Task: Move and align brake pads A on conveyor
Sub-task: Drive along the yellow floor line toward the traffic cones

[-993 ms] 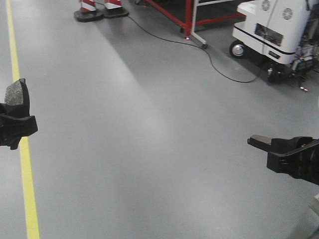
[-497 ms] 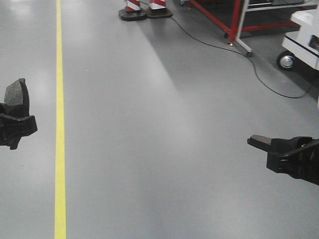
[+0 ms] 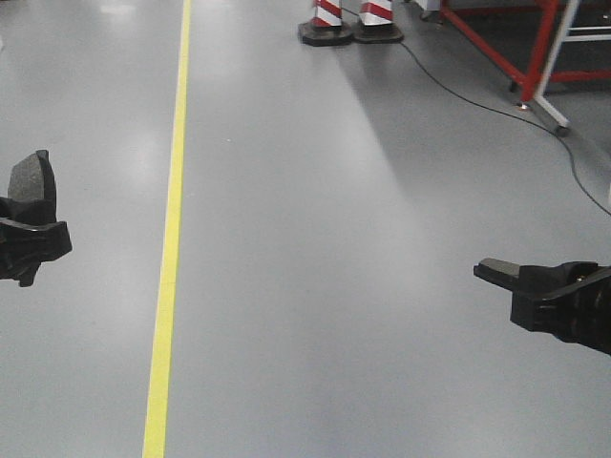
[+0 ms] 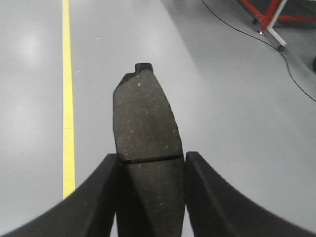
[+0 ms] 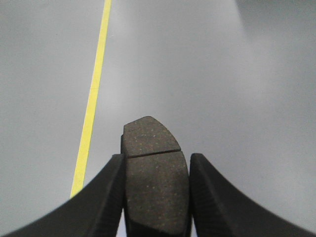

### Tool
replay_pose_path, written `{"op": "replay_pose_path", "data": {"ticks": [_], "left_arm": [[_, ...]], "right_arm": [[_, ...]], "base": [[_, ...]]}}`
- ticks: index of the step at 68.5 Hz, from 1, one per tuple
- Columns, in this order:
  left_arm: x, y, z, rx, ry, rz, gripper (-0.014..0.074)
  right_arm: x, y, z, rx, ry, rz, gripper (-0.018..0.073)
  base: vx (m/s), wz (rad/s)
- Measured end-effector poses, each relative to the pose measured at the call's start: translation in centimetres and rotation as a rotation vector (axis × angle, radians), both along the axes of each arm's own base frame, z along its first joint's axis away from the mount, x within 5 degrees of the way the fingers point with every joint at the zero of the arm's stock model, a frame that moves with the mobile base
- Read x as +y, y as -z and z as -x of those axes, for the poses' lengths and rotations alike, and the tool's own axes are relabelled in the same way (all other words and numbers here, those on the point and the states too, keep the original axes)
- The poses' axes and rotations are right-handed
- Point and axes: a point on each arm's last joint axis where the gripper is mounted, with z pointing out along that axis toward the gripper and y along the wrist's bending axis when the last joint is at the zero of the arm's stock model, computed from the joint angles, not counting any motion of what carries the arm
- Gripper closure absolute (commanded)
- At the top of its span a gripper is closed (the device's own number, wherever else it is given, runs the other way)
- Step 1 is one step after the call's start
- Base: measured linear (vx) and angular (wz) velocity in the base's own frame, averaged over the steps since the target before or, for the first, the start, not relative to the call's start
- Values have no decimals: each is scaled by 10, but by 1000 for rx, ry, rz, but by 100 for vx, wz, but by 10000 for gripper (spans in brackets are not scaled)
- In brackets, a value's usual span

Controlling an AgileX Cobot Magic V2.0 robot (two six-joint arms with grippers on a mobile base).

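Each gripper carries one brake pad A, a dark grey speckled oblong with a groove across its face. In the front view my left gripper [image 3: 34, 227] sits at the left edge with its brake pad [image 3: 32, 179] sticking upward. My right gripper [image 3: 520, 279] is at the right edge, and its brake pad [image 3: 496, 270] points left. The left wrist view shows the left gripper [image 4: 150, 160] shut on the sides of its brake pad [image 4: 144, 123]. In the right wrist view the right gripper [image 5: 155, 160] is shut on the other brake pad [image 5: 154, 170]. Both hang above bare floor. The conveyor is out of view.
Grey shop floor lies below, crossed by a yellow line [image 3: 172, 229]. Two red-and-white striped post bases [image 3: 348, 24] stand at the far top. A red frame [image 3: 530, 48] with a white leg and a black cable [image 3: 477, 100] lie at the top right.
The floor scene has slid to the right in the front view: the yellow line moved towards the centre and the white machine left the frame. Both grippers hold their pads as before.
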Motion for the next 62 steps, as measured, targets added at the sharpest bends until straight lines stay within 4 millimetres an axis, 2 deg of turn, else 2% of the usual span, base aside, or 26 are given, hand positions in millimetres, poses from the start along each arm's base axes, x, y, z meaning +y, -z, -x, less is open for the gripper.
{"op": "replay_pose_path", "data": {"ticks": [27, 62], "left_arm": [[0, 0, 0, 0, 0, 0, 468], [0, 0, 0, 0, 0, 0, 468]], "right_arm": [[0, 0, 0, 0, 0, 0, 482], [0, 0, 0, 0, 0, 0, 482]], "base": [[34, 19], [44, 2]]}}
